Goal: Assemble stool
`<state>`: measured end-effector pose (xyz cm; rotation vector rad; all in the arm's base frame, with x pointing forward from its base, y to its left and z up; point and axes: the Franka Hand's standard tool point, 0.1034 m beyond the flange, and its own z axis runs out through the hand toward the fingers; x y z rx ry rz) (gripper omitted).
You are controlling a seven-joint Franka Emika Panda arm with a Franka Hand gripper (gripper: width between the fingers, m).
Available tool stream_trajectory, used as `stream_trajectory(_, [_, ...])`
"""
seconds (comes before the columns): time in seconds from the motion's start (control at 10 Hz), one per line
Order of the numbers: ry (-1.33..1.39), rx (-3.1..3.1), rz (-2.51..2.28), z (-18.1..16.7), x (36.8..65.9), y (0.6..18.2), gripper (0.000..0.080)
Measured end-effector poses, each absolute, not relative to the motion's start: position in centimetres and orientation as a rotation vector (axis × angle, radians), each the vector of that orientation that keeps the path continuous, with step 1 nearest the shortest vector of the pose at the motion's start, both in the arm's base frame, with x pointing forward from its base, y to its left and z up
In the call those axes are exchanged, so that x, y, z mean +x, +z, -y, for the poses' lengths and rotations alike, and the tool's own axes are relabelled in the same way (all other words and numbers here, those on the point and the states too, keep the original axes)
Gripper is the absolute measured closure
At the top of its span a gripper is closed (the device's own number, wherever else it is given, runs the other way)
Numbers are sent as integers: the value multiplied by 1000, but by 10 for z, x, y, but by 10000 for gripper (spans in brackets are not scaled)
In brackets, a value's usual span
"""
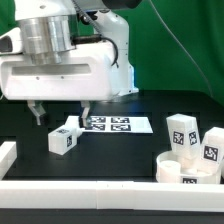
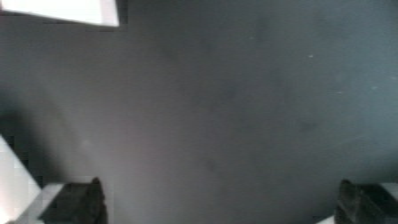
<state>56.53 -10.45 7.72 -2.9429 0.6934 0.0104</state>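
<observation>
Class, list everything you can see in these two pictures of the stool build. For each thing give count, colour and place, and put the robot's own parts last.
lying leg: one, white with a black-and-white tag, on the table near the gripper
standing legs: two, white with tags, in the seat disc at the exterior view's right
seat disc: one, white, rimmed, near edge at the exterior view's right
marker board: one, white with black tags, flat at mid-table
border rails: two seen, white, along the near edge and the exterior view's left
table: one, black
backdrop: one, green, behind
arm: one, white and silver, upper left of the exterior view
gripper: one, dark fingers, open, empty, above the table
</observation>
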Motion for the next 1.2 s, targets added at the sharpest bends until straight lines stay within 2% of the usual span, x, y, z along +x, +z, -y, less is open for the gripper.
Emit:
stream_trajectory(0.3, [14, -2943, -699, 106, 564, 76, 151])
stream_trajectory(0.6, [62, -2951, -751, 128, 521, 49, 151])
stream_trajectory(1.0, [157, -2925, -747, 122, 515, 47, 151])
stream_trajectory(1.2, [388, -2846, -710, 127, 511, 45, 151])
